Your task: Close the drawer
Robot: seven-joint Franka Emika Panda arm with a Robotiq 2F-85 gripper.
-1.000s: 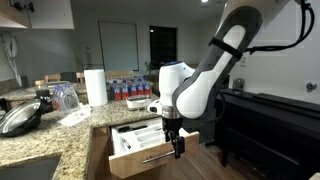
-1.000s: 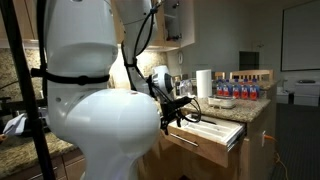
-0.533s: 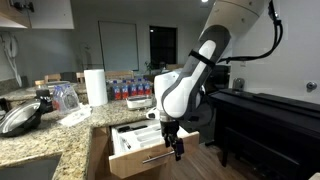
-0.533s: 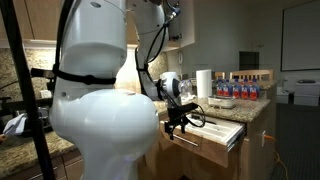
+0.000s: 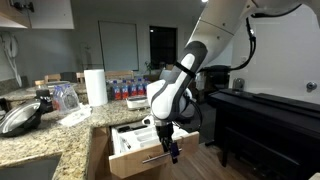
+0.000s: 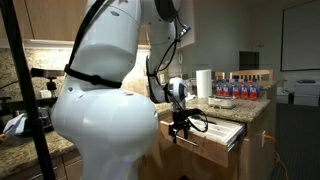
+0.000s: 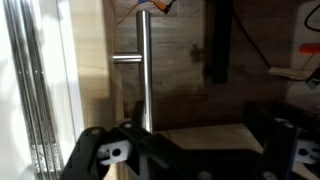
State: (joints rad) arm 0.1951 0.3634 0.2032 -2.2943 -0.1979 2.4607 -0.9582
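The light-brown wooden drawer [image 5: 140, 160] stands pulled out from under the granite counter, with its white cutlery tray [image 5: 133, 134] showing; it also shows in an exterior view [image 6: 222, 143]. Its silver bar handle [image 5: 155, 157] runs along the flat front. My gripper [image 5: 170, 150] hangs just in front of the drawer front by the handle, fingers pointing down, and it also shows in an exterior view [image 6: 182, 129]. In the wrist view the handle [image 7: 143, 70] and drawer front [image 7: 90, 60] lie close ahead of my open, empty gripper [image 7: 195, 150].
The granite counter [image 5: 55, 135] carries a paper towel roll [image 5: 96, 86], a pan [image 5: 20, 118] and several bottles [image 5: 130, 90]. A dark piano [image 5: 270, 120] stands beside the drawer. The robot's white body [image 6: 100, 110] fills the foreground.
The arm has swung so that my gripper has shifted closer to the drawer front and handle. The drawer stands about as far open as before.
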